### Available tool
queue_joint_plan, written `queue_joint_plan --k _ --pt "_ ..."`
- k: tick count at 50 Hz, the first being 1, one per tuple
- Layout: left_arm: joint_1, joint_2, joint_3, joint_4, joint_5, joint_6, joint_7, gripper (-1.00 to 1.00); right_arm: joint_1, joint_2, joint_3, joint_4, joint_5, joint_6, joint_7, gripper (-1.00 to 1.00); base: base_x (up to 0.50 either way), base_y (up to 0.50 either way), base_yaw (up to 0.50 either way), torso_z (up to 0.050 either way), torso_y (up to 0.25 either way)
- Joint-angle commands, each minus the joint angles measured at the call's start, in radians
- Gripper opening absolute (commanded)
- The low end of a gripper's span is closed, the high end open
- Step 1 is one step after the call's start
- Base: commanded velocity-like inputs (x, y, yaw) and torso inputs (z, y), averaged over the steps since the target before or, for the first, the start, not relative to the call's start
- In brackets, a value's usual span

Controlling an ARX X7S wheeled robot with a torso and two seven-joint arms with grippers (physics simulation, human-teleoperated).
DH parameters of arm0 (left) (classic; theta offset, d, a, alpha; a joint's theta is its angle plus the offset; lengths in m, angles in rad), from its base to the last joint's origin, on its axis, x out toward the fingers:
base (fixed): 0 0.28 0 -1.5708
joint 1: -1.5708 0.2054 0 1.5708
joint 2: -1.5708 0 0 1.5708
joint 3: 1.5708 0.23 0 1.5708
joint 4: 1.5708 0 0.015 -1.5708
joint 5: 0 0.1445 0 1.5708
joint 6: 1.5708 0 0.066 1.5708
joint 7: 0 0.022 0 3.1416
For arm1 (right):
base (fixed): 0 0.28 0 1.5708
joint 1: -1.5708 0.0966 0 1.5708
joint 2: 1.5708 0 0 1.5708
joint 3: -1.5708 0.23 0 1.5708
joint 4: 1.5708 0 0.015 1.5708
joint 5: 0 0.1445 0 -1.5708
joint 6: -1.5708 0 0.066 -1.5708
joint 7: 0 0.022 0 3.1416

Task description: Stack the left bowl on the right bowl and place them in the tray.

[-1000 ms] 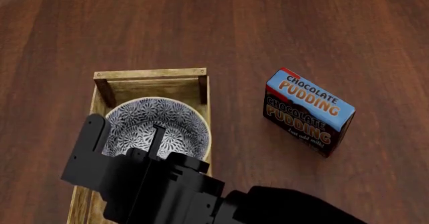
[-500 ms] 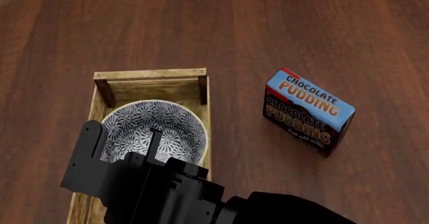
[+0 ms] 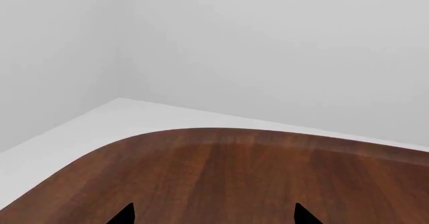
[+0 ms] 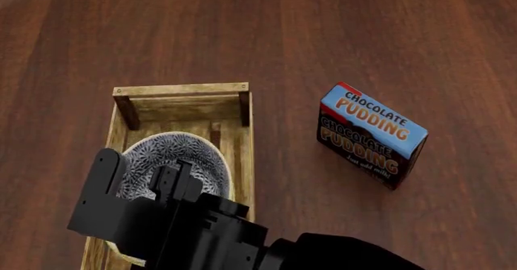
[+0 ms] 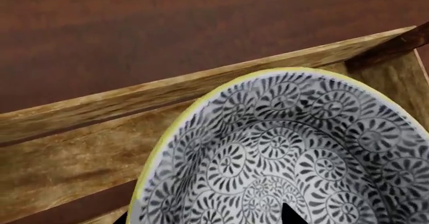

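The tray (image 4: 181,90), a shallow crate of light weathered wood with darker corner posts and a slatted bottom, sits on the table. Inside it lies a bowl (image 4: 174,155), white with black swirls and a yellow rim.

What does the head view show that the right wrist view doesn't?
Only the head view shows the pudding box standing to the right of the tray, apart from it, plus the right arm over the bowl. Only the right wrist view shows the bowl's yellow rim and spiral pattern close up. Both show the bowl inside the tray on the table.
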Motion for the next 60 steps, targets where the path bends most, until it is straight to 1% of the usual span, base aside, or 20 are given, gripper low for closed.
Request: queue_joint_plan --k 1,31,45,60 --pt "-0.001 0.0 0.004 -0.002 0.002 0.003 0.0 1.0 0.008 0.0 0.002 -0.033 0.013 0.016 0.018 1.0 0.0 0.0 0.0 0.0 0.0" --pt "0.002 -0.004 0.005 0.001 -0.003 0.004 -0.004 1.0 0.01 0.0 0.002 -0.134 0.028 0.123 0.064 1.0 0.0 0.0 0.0 0.0 0.0" --pt "0.002 -0.005 0.006 0.0 -0.004 0.005 -0.005 1.0 0.028 0.0 0.004 -0.22 0.072 0.217 0.155 1.0 0.0 0.0 0.0 0.0 0.0" --pt "0.003 -0.007 0.008 0.004 -0.006 0.003 -0.009 1.0 0.053 0.0 0.007 -0.289 0.156 0.257 0.261 1.0 0.0 0.0 0.0 0.0 0.0"
